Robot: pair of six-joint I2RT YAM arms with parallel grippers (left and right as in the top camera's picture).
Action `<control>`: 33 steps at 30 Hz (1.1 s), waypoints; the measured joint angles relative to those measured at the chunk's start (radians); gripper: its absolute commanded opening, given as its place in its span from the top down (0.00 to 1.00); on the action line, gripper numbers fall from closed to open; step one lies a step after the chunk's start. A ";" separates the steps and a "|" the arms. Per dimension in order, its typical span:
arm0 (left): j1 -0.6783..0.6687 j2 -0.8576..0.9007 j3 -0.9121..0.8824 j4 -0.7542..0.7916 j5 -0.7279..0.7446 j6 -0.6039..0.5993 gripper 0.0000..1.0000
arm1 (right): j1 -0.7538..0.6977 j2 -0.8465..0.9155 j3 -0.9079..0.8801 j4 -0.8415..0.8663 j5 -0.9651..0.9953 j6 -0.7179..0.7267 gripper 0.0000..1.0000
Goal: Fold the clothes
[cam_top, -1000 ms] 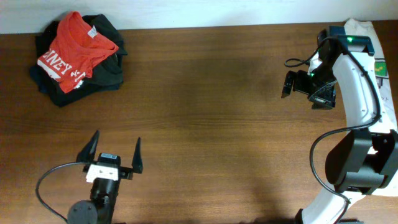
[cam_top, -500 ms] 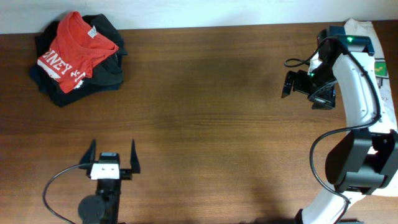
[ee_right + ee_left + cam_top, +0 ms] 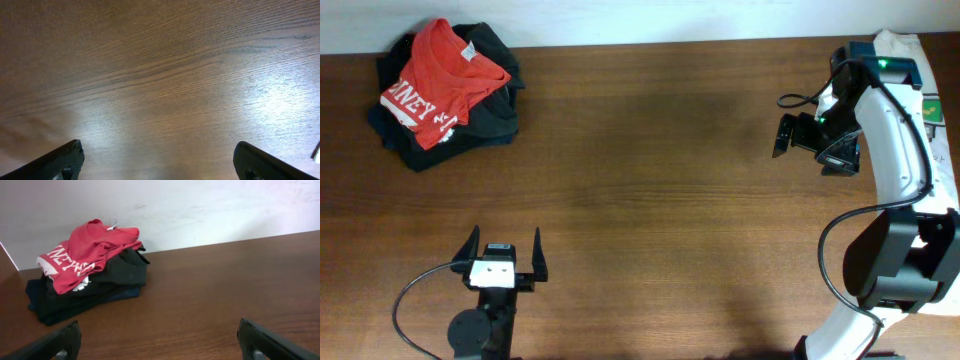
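Left gripper (image 3: 505, 242) and right gripper (image 3: 782, 135) are hanging wide open, empty. I'm seeing the red T-shirt (image 3: 440, 80) bunched atop dark garments (image 3: 470, 125) at the far-left corner of the tabletop (image 3: 650, 180); a deep pinch risks dragging those along.

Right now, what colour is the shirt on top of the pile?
Orange-red shirt with white lettering; clearest in the left wrist view.

You have a dark brown wood-grain counter (image 3: 650, 150) carrying, at its far left corner against the wall, a heap of black garments (image 3: 488, 115) topped by a crumpled orange-red cotton T-shirt (image 3: 440, 78) with white lettering.
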 measured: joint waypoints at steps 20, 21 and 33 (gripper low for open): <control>0.000 0.000 0.000 0.000 0.000 0.000 0.01 | 0.000 -0.213 0.000 0.003 0.000 -0.001 0.01; 0.000 0.000 0.000 0.000 0.000 0.000 0.01 | 0.000 -0.267 0.000 0.003 0.000 0.000 0.01; 0.000 -0.001 0.000 0.000 0.000 0.000 0.01 | 0.183 -0.863 -0.267 0.359 0.080 -0.077 0.01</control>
